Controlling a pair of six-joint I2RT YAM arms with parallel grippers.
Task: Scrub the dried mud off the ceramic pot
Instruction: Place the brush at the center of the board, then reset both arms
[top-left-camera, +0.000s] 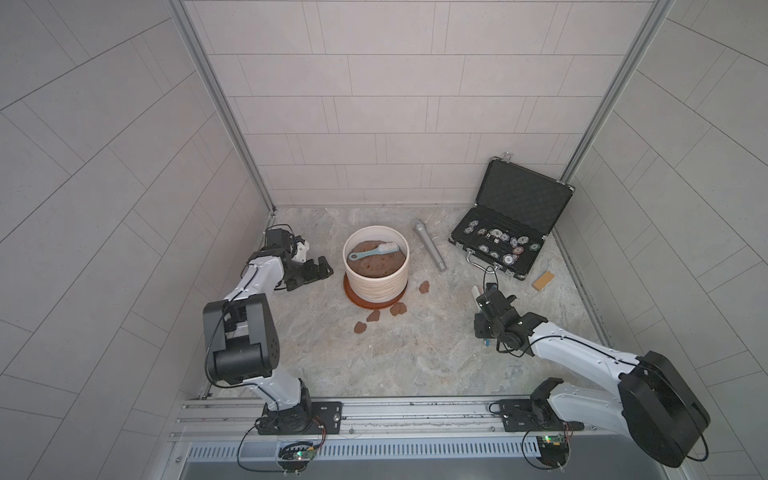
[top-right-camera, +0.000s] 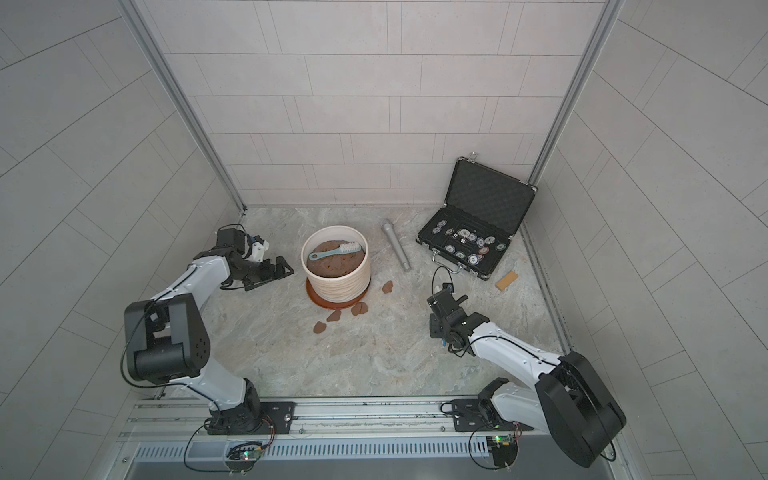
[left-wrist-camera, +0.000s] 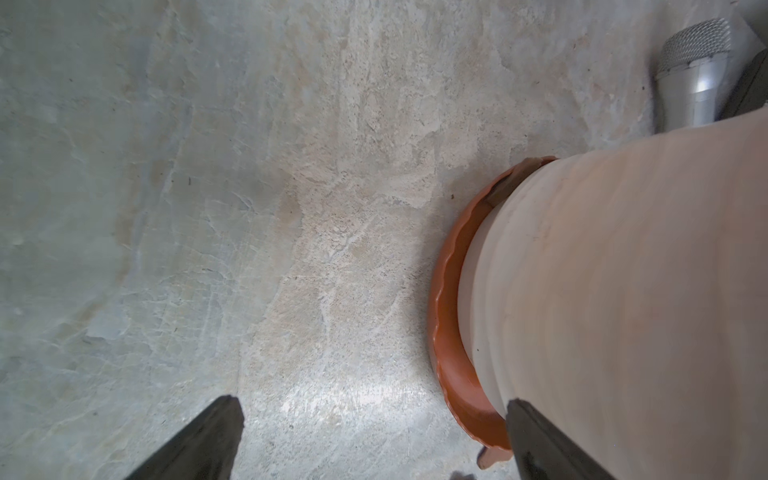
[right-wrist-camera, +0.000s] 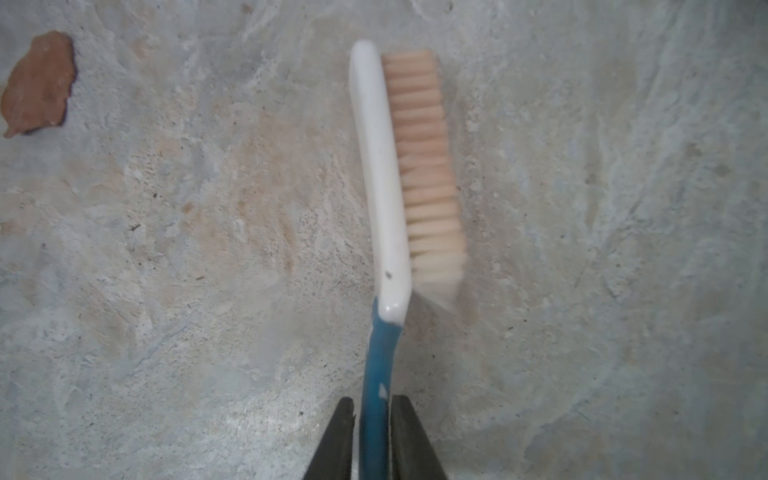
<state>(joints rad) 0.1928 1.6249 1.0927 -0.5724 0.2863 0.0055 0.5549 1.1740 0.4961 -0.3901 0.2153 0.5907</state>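
Marbled grey tabletop (top-left-camera: 374, 365) inside tiled walls (top-left-camera: 374, 104). Near its middle, ceramic pot (top-left-camera: 376, 286) upright on a terracotta saucer (top-left-camera: 358, 302), full of soil (top-left-camera: 374, 269), a pale blue brush (top-left-camera: 374, 251) lying on top. Dried mud (top-left-camera: 398, 308) in flakes on the stone near the saucer. Left gripper (left-wrist-camera: 374, 440) just beside the pot, fingers wide apart. Right gripper (right-wrist-camera: 374, 415) well apart from the pot, fingers close either side of a blue-handled brush (right-wrist-camera: 382, 166); firm grip or not, impossible to tell.

Ceramic pot (top-left-camera: 376, 284) sits on its saucer (top-left-camera: 352, 297) mid-worktop (top-left-camera: 374, 361), a brush (top-left-camera: 374, 252) lying inside on the soil (top-left-camera: 380, 268). Dried mud (top-left-camera: 398, 308) lies before it and to its right. Microphone (top-left-camera: 429, 250) just right, open case (top-left-camera: 519, 199) beyond, block (top-left-camera: 543, 281) off the case's front-right corner. Left hand (left-wrist-camera: 372, 411) sits left of the pot; right hand (right-wrist-camera: 372, 409), front-right, grips a second brush (right-wrist-camera: 380, 187).
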